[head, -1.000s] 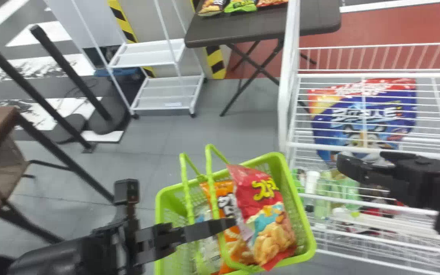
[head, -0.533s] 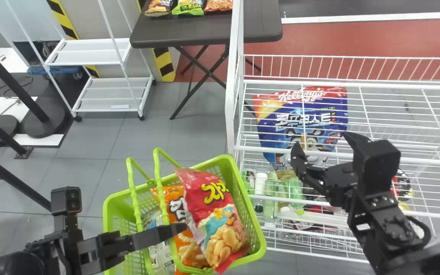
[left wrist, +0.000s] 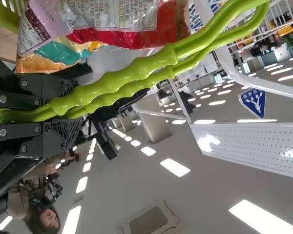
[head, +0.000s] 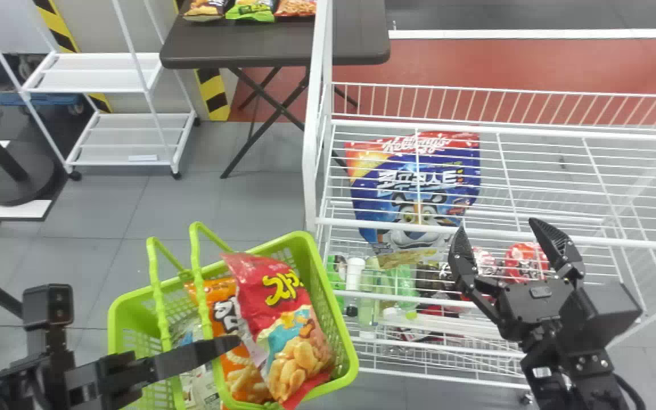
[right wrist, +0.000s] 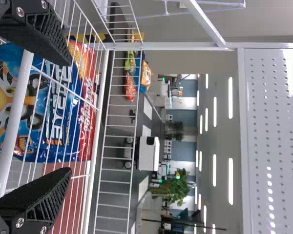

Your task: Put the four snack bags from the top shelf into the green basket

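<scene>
In the head view my left gripper (head: 214, 348) is at the green basket (head: 336, 319), shut on its handles. The left wrist view has the left gripper (left wrist: 68, 114) clamped around both green handles (left wrist: 141, 68). Inside the basket lie a red snack bag (head: 291, 341), an orange bag (head: 226, 310) partly under it, and a pale bag (head: 198, 378). My right gripper (head: 500, 242) stands open over the front edge of the white wire shelf (head: 533, 125); in the right wrist view the right gripper (right wrist: 68, 116) has nothing between its spread fingers.
A large blue and red cereal bag (head: 413, 193) shows through the shelf wires, left of the right gripper. Bottles (head: 353, 279) and red packages (head: 524, 262) sit lower down. Behind, a dark table (head: 237, 45) holds several snack bags, beside a white cart (head: 123, 136).
The head view has swung right, so the scene slid left. Against the shelf, my right gripper has moved right, and its fingers now show spread. The left gripper still holds the handles.
</scene>
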Controlling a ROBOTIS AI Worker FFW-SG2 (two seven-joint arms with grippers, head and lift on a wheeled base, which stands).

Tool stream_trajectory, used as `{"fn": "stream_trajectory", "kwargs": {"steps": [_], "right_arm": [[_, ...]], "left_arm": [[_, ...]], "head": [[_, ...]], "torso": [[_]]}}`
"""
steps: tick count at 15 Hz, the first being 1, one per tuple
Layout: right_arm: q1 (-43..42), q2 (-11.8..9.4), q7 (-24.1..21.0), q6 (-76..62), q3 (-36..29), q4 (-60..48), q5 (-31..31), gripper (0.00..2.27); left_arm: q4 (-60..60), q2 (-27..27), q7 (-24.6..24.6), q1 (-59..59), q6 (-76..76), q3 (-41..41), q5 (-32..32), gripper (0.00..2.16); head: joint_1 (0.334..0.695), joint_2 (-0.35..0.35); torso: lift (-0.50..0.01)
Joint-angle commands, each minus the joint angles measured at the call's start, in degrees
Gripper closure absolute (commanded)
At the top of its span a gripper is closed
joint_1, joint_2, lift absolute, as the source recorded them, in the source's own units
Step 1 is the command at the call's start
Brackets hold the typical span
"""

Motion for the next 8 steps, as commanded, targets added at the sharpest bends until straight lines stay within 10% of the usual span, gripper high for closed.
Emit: {"fn": "stream_trajectory", "kwargs": {"steps": [1, 8], "right_arm": [[1.4, 0.2, 0.1, -1.5, -0.7, -0.2, 0.0, 0.03], [2.0, 0.5, 0.1, 1.4, -0.9, -2.1, -1.1, 0.03]], "left_arm": [[-0.4, -0.2, -0.6, 0.4, 0.0, 0.3, 0.0, 2.15], [-2.1, -0.6, -0.6, 2.1, 0.0, 0.8, 0.1, 2.15]], "head": [[0.695, 0.006], [0.695, -0.006]], "torso": [[0.0], [0.0]]}}
